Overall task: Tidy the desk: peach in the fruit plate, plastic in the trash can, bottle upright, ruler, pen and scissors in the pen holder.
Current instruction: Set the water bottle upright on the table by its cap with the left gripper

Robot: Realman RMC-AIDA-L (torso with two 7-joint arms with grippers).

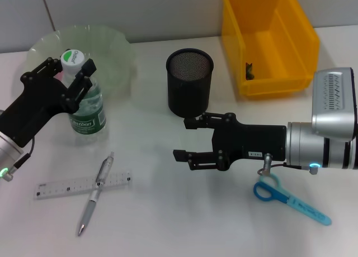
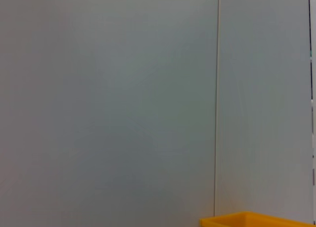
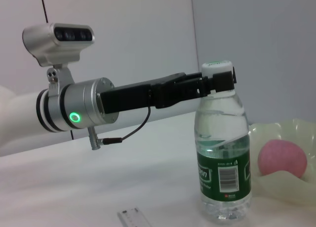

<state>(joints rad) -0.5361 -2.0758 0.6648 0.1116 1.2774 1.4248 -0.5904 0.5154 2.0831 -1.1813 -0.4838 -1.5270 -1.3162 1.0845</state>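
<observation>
The clear bottle (image 1: 85,103) with a green label stands upright on the desk in front of the pale green fruit plate (image 1: 120,50). My left gripper (image 1: 71,70) is shut on its neck just under the white cap, also seen as the left gripper (image 3: 219,82) on the bottle (image 3: 222,153). A pink peach (image 3: 281,158) lies in the fruit plate (image 3: 296,133). Ruler (image 1: 84,184) and silver pen (image 1: 95,195) lie crossed at the front left. Blue scissors (image 1: 291,198) lie at the front right. My right gripper (image 1: 190,139) hovers open before the black mesh pen holder (image 1: 190,81).
The yellow trash can (image 1: 268,39) stands at the back right with a small dark piece (image 1: 249,71) inside; I cannot tell if that is the plastic. A corner of the trash can (image 2: 256,219) shows against the wall. A ruler end (image 3: 136,218) shows near the bottle.
</observation>
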